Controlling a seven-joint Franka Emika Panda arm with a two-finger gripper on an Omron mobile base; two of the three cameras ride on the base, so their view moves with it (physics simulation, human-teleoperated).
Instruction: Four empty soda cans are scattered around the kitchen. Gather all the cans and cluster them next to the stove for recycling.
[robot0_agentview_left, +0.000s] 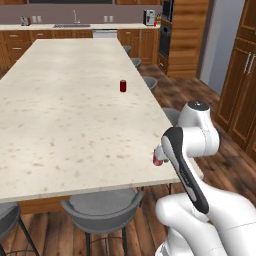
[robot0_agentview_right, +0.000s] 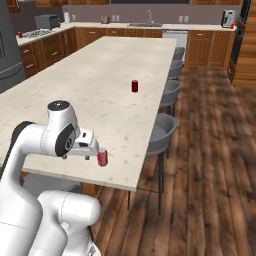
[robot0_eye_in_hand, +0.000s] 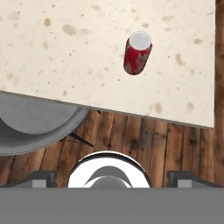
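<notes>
Gripper (robot0_agentview_right: 93, 152): jaws spread wide, holding nothing — hovering above the island's near corner.
Near soda can (robot0_eye_in_hand: 137, 52): upright on the island countertop (robot0_agentview_left: 70, 125), close to its corner edge.
Far soda can (robot0_agentview_left: 123, 86): upright mid-island — well apart from the near one.
Stool (robot0_agentview_right: 160, 136): tucked at the island's side.

Two red cans (robot0_agentview_left: 123, 86) on island counter (robot0_agentview_left: 60, 120)

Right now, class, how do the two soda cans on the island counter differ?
The near can stands at the counter's corner edge, beside the open gripper; the far can stands mid-counter, away from the arm. The near can looks larger, being closer. Both are red, upright, silver-topped.
</notes>
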